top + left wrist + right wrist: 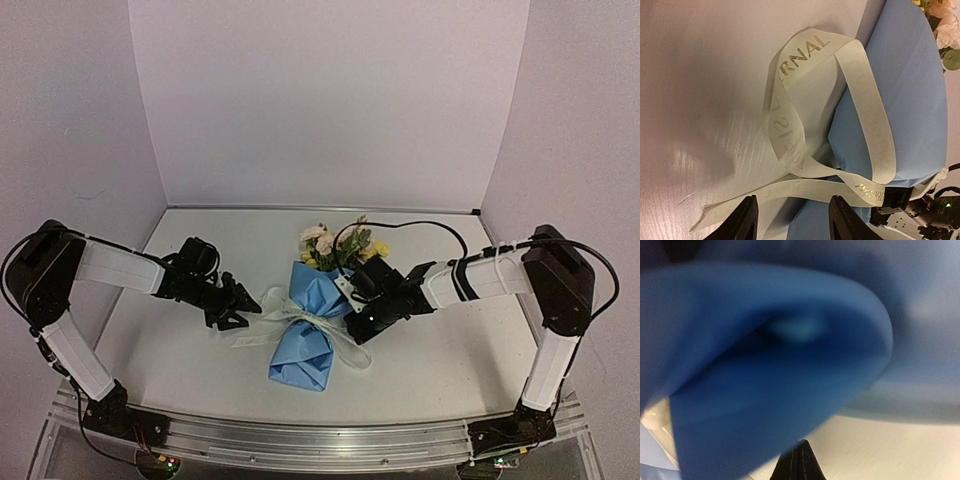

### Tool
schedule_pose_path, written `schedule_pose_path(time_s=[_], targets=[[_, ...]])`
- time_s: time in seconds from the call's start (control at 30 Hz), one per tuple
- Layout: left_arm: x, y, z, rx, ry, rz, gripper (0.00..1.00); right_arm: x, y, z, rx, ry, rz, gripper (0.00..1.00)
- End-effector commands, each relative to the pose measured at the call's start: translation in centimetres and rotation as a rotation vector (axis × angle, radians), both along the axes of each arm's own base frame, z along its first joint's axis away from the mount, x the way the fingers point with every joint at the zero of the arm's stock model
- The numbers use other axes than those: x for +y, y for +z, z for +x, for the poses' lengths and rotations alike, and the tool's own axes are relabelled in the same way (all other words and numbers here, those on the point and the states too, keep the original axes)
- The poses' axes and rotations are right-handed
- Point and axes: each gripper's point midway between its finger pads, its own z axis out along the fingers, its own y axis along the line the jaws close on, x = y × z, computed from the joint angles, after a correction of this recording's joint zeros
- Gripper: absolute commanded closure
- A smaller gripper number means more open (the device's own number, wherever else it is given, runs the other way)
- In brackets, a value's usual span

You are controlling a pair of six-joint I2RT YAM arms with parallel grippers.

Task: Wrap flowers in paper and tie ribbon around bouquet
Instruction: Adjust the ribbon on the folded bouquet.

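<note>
Here we are at the tie. One bouquet (305, 335) lies in the middle of the table (180, 370), with the flowers (338, 245) at its 12 o'clock end and the paper (905, 100) flaring out toward 6 o'clock. The ribbon (865, 125) circles the pinched waist.

At 9 o'clock of that waist, the left jaws are spread wide and gripping nothing. A flat ribbon tail runs across just in front of them, with a big slack loop lying beyond it on the table. At 3 o'clock the right jaws are pressed tight together, hard up against a blue fold. I can't tell whether any ribbon or paper is caught between them.

My read is that the knot needs cinching. To do it well, the left side should close on the ribbon tail alone, clear of the paper. Then both arms should draw apart, one toward 9 and one toward 3. Keeping that pull low and even should stop the cone rolling or creasing, and the slack loop should shrink before any hard tug.

The count is one bouquet, one sheet of paper and one ribbon, showing one open loop with tails trailing on both sides of the waist. There are two arms. The blooms are yellow and pale pink, but they are too bunched to number.
</note>
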Motion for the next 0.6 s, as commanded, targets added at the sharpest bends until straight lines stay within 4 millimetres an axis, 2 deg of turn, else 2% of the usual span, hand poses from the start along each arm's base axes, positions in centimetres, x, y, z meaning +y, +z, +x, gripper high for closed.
schedule_pose_path(time_s=[0.0, 0.27, 0.33, 0.43, 0.57], targets=[[-0.8, 3.0, 1.9, -0.039, 0.128, -0.113, 0.49, -0.7, 2.1, 0.4, -0.075, -0.062, 0.034, 1.0], [-1.2, 2.9, 2.9, 0.014, 0.247, -0.175, 0.48, -1.5, 1.9, 0.0, -0.095, -0.113, 0.055, 1.0], [-1.3, 2.9, 3.0, 0.017, 0.259, -0.171, 0.48, -1.1, 1.6, 0.0, -0.094, -0.102, 0.071, 0.99], [-1.2, 2.8, 3.0, 0.016, 0.263, -0.156, 0.48, 0.4, 1.3, -0.7, -0.059, -0.034, 0.143, 0.82], [-1.0, 2.4, 2.5, 0.03, 0.259, -0.144, 0.48, 1.2, 1.4, -1.7, -0.027, 0.053, 0.183, 0.63]])
